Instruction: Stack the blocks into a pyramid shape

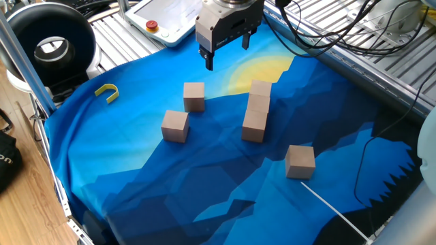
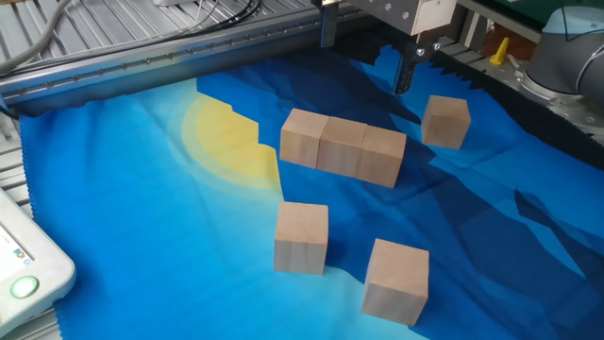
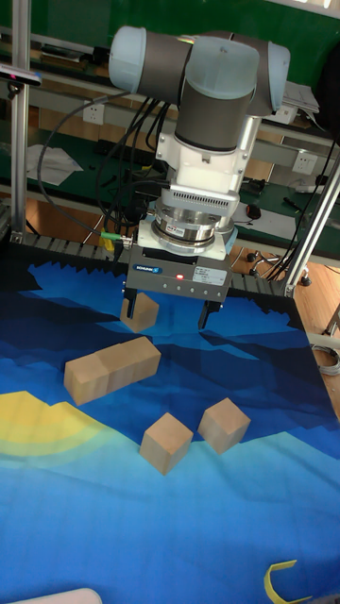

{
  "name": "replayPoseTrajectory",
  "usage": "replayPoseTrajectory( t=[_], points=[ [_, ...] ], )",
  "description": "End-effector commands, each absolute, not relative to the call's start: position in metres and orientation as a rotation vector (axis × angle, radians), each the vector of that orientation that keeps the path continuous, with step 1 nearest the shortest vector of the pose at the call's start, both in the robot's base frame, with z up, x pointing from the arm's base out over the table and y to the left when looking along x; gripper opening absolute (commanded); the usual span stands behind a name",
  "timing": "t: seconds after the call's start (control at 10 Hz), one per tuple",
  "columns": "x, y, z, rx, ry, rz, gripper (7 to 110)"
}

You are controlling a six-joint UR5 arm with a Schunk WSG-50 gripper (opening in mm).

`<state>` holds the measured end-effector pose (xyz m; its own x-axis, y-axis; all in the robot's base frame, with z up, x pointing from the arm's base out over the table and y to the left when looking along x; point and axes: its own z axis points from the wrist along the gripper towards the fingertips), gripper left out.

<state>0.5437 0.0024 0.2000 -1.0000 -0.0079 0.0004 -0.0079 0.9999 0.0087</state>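
Six light-brown wooden blocks lie on the blue cloth point(image 1: 204, 177). Three touch in a row point(image 1: 256, 109) point(image 2: 344, 147) point(image 3: 111, 368). To its left two blocks stand apart, one point(image 1: 194, 96) point(image 2: 302, 237) point(image 3: 167, 442) farther back than the other point(image 1: 175, 126) point(image 2: 396, 280) point(image 3: 224, 424). A single block point(image 1: 300, 161) point(image 2: 444, 122) sits alone at the near right; the tall view shows it point(image 3: 144, 317) partly behind a finger. My gripper point(image 1: 227, 52) point(image 2: 366, 49) point(image 3: 167, 313) hangs open and empty above the cloth, touching no block.
A small yellow U-shaped piece point(image 1: 107, 92) point(image 3: 288, 580) lies near the cloth's left edge. A white teach pendant point(image 1: 167, 20) and a black round device point(image 1: 51, 44) sit beyond the cloth. Black cables point(image 1: 327, 27) run over the metal rails at the right.
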Motion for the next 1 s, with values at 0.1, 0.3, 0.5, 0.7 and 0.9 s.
replayPoseTrajectory(
  t=[0.1, 0.3, 0.5, 0.7, 0.9],
  points=[
    [0.5604, 0.0172, 0.2006, -0.224, -3.194, -0.105, 7],
    [0.5603, 0.0169, 0.2004, -0.222, -3.195, -0.104, 7],
    [0.5603, 0.0169, 0.2003, -0.222, -3.195, -0.104, 7],
    [0.5603, 0.0169, 0.2003, -0.222, -3.195, -0.104, 7],
    [0.5603, 0.0169, 0.2002, -0.222, -3.195, -0.104, 7]
  ],
)
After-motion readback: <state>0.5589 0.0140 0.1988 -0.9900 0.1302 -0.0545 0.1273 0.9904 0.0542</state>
